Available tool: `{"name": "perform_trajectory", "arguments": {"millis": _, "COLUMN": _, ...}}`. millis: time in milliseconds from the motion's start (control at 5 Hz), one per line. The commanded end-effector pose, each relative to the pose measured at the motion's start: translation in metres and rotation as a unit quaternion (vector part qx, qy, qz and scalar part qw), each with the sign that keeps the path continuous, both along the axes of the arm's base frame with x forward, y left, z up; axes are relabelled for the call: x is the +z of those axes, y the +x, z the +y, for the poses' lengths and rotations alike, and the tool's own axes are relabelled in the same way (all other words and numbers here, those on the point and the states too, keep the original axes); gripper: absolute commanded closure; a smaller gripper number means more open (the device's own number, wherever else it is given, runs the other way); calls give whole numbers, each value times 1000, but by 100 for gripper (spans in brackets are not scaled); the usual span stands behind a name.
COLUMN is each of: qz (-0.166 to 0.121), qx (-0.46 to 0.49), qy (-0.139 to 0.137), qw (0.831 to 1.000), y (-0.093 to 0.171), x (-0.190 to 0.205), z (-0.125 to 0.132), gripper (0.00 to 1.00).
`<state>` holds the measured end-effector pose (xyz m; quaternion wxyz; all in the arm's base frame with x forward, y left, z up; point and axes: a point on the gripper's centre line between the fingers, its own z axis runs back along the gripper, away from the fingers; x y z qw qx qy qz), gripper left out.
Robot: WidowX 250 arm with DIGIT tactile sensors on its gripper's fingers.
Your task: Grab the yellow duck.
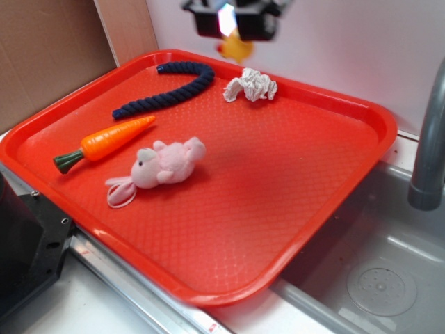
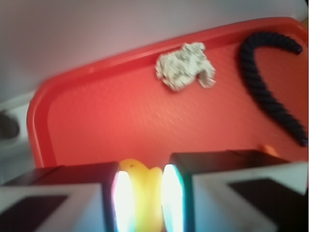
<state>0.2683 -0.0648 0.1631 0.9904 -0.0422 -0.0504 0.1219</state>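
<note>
The yellow duck (image 1: 236, 47) hangs in the air above the far edge of the red tray (image 1: 334, 202), its orange beak pointing left. My gripper (image 1: 233, 28) is at the top of the exterior view, shut on the duck from above. In the wrist view the duck (image 2: 145, 195) is squeezed between the two glowing pads (image 2: 123, 200), with the gripper (image 2: 144, 200) well above the tray floor (image 2: 106, 130).
On the tray lie a dark blue rope (image 1: 170, 87), a crumpled white cloth (image 1: 250, 86), an orange carrot toy (image 1: 111, 141) and a pink plush rabbit (image 1: 163, 165). A grey sink (image 1: 375, 278) and faucet (image 1: 427, 139) stand at the right. A white wall stands behind the tray.
</note>
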Motion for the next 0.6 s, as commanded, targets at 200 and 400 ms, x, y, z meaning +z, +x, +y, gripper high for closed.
{"name": "perform_trajectory", "arguments": {"millis": 200, "qz": -11, "qx": -63, "qy": 5, "qw": 998, "y": -82, "x": 52, "z": 53, "gripper": 100}}
{"name": "perform_trajectory", "arguments": {"millis": 400, "qz": -8, "qx": -60, "qy": 20, "qw": 998, "y": -86, "x": 49, "z": 53, "gripper": 100}}
